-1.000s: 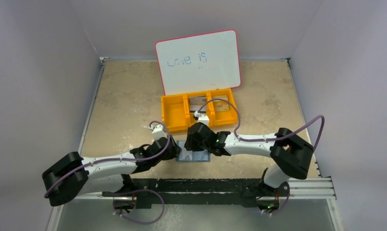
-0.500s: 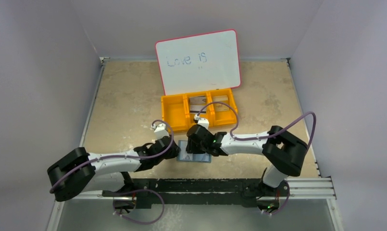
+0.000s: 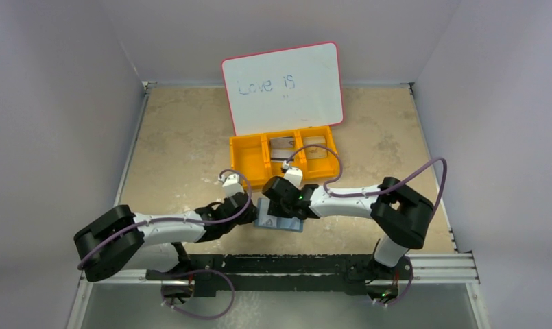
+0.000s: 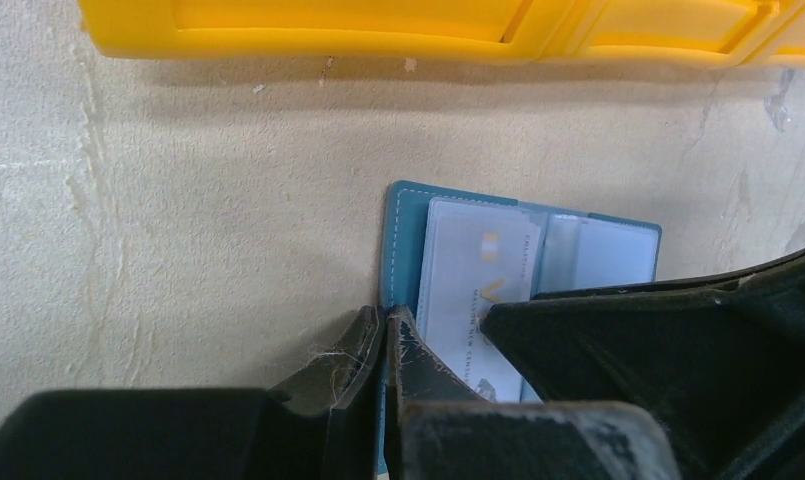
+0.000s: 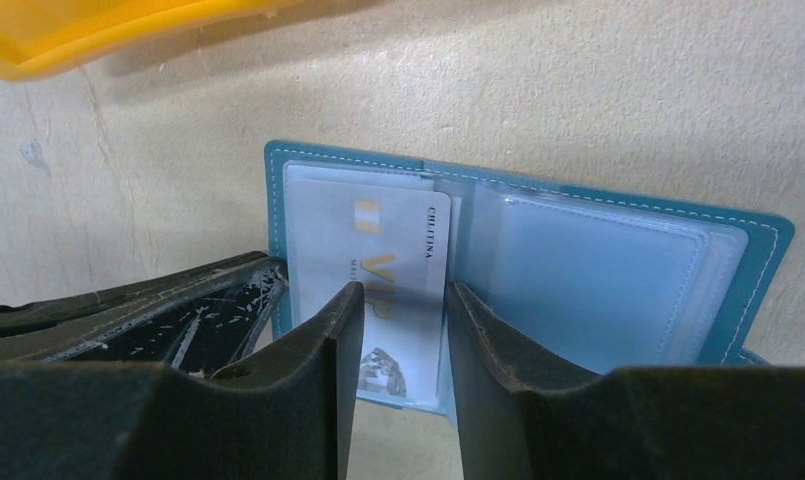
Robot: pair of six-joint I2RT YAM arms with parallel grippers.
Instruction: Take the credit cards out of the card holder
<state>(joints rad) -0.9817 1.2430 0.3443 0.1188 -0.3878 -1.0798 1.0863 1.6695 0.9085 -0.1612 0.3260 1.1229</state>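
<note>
Close to the middle of the counter's (image 3: 177, 137) near edge, the teal card holder (image 5: 618, 290) lies spread open, a pale VIP card (image 5: 378, 240) in its left pocket. The left pincer (image 4: 385, 318) is clenched on the holder's left edge, teal cover between its fingers. The right pincer (image 5: 403, 300) stands parted over the VIP card, grasping nothing. Just beyond sits the orange bin (image 3: 249, 161), with a card in its middle compartment (image 3: 281, 144) and another in its right one (image 3: 315, 152). The whiteboard (image 3: 283, 86) leans at the far edge.
</note>
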